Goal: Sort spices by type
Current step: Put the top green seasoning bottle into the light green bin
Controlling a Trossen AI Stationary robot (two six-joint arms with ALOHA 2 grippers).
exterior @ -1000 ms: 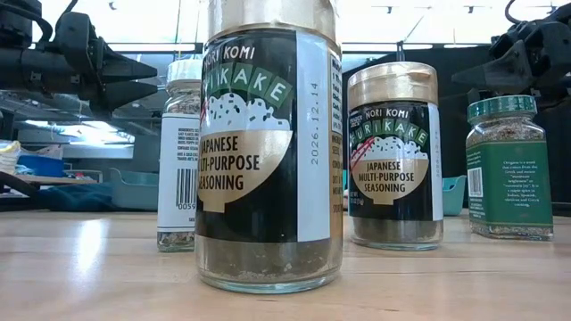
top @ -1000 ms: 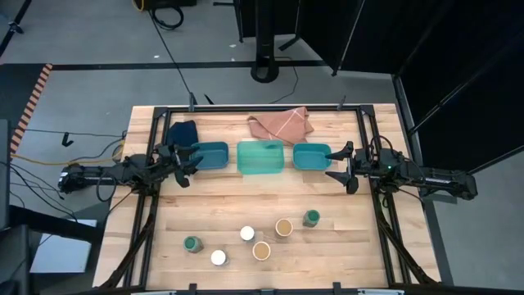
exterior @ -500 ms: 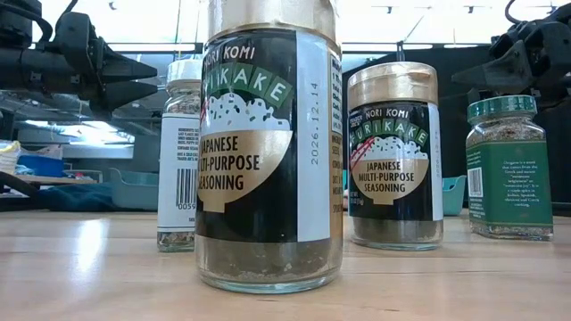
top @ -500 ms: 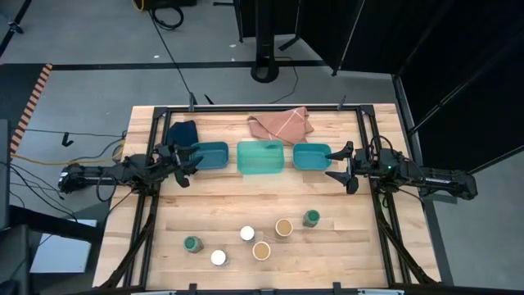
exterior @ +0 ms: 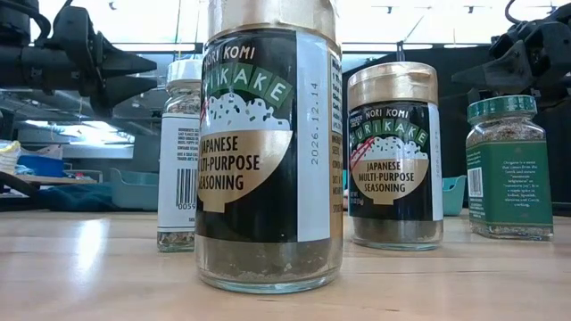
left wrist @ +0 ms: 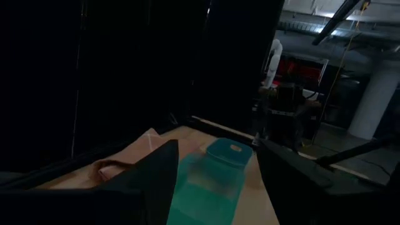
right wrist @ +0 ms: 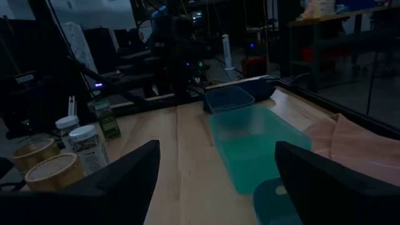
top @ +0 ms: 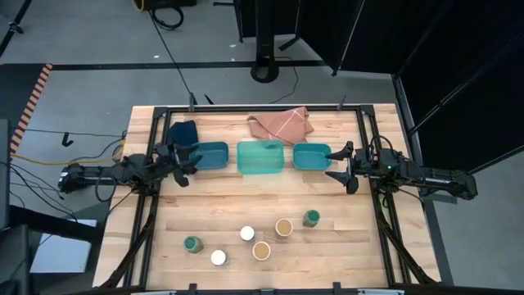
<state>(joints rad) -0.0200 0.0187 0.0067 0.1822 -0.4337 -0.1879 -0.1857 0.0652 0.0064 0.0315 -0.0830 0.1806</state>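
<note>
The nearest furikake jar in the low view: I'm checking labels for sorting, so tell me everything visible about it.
The nearest furikake jar is clear glass with a gold lid, standing upright on the wooden table. Its black, white and gold label reads "Japanese multi-purpose seasoning" with a 2026.12.14 date. Dark flaky seasoning shows at the base. Nothing touches it; neither gripper is near.

Table (top: 205, 205): I see pale wood planks with a black frame around them.
Trays (top: 262, 157): I count three teal ones in a row near the far edge, the middle one biggest.
Pink cloth (top: 280, 124): crumpled behind the middle tray.
Dark cloth (top: 183, 131): bunched behind the left tray.
Floor (top: 90, 41): grey, with cables.
</note>
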